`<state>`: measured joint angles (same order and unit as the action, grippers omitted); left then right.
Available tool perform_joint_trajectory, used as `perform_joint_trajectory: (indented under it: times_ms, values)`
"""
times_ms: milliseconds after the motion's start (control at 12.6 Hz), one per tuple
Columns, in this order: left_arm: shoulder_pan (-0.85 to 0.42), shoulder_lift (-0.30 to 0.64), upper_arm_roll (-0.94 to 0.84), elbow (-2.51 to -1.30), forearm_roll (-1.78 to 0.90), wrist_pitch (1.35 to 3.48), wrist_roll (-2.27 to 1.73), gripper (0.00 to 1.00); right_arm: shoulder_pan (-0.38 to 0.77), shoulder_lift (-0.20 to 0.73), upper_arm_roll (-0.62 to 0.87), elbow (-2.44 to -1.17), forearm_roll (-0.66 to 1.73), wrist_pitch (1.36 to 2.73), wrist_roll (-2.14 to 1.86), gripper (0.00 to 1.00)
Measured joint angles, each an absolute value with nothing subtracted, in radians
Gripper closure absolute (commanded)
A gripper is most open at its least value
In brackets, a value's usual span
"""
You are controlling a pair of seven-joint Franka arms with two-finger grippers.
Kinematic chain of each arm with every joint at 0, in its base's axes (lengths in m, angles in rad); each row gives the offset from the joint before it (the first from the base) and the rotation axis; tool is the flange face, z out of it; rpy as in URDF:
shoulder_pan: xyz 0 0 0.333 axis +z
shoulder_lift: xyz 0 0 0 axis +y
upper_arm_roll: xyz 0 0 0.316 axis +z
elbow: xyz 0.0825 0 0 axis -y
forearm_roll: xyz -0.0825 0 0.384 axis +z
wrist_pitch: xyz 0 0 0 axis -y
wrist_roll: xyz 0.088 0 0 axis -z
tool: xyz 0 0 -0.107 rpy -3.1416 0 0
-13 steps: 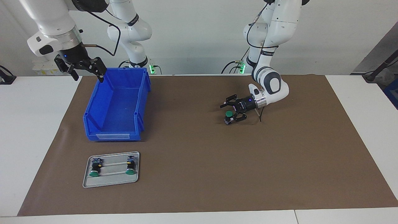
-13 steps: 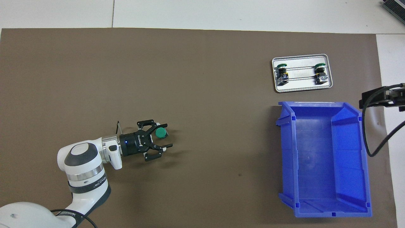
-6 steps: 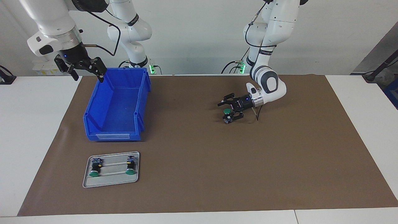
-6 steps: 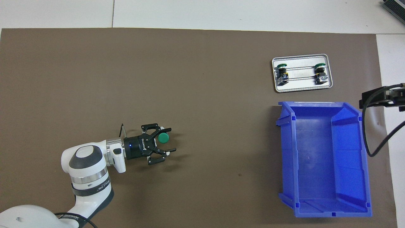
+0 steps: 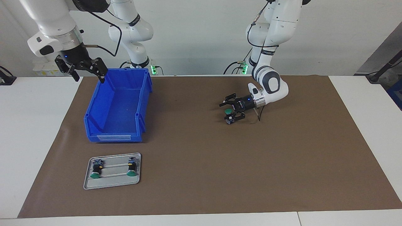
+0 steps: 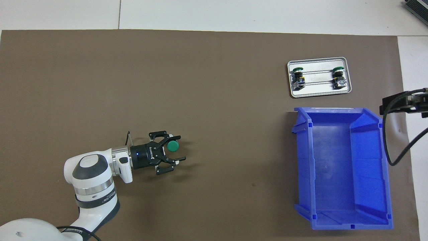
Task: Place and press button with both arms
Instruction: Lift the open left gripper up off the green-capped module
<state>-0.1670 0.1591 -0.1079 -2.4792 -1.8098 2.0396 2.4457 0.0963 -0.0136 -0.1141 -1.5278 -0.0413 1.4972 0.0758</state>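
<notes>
Left gripper [image 5: 228, 113] low over the brown mat [image 5: 201, 188], toward the left arm's end of the bench, lying sideways, fingers closed on the button [image 5: 228, 111], green cap up. Right gripper [image 5: 85, 72] up in the air over the corner of the blue bin [image 5: 138, 119], wide open, holding nothing, waiting. Grey tray [image 5: 111, 185] farther from the robots than the bin, with two other buttons [image 5: 95, 171] lying in it.
</notes>
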Motion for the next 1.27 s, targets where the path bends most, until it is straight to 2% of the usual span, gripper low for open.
perform_joint_trajectory:
  times_ms: [1273]
  values:
    - [-0.165,0.15,-0.101,-2.459,-1.81,2.097,2.417,0.19,0.096,-0.014,-0.114,-1.528,-0.041,1.497,0.076,0.0]
